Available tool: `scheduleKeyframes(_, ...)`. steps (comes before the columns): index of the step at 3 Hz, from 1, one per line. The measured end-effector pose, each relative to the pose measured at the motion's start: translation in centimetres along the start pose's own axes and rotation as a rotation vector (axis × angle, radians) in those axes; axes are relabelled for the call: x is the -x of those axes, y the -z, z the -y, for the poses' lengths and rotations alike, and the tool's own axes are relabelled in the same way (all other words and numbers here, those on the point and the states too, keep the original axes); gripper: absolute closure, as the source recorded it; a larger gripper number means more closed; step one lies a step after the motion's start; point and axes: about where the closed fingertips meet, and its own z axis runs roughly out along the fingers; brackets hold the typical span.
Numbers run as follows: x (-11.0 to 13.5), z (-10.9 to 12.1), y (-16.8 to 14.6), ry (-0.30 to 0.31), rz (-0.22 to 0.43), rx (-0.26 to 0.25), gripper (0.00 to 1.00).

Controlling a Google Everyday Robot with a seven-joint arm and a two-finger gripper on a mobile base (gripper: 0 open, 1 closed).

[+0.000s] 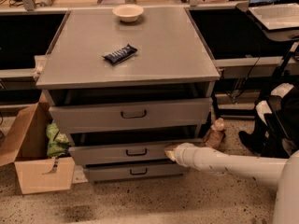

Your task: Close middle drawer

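Observation:
The grey cabinet [131,73] has three drawers. The middle drawer [107,154] is wide with a low front panel and a small dark bar handle [136,151]. It stands out a little from the cabinet, with a dark gap above it. My gripper [169,152] is at the end of my white arm [224,164], which reaches in from the right. It rests against the right part of the middle drawer's front, to the right of the handle.
The taller top drawer [133,114] also stands out slightly, and the bottom drawer [138,171] sits below. A bowl [128,12] and a dark snack bar [120,54] lie on the top. An open cardboard box [32,157] stands at the left, a bottle [214,133] at the right.

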Motion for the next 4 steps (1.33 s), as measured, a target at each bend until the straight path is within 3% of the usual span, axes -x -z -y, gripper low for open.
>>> scheduleKeyframes(4, 0.79, 0.10, 0.43, 0.024, 0.017, -0.001, 1.00)
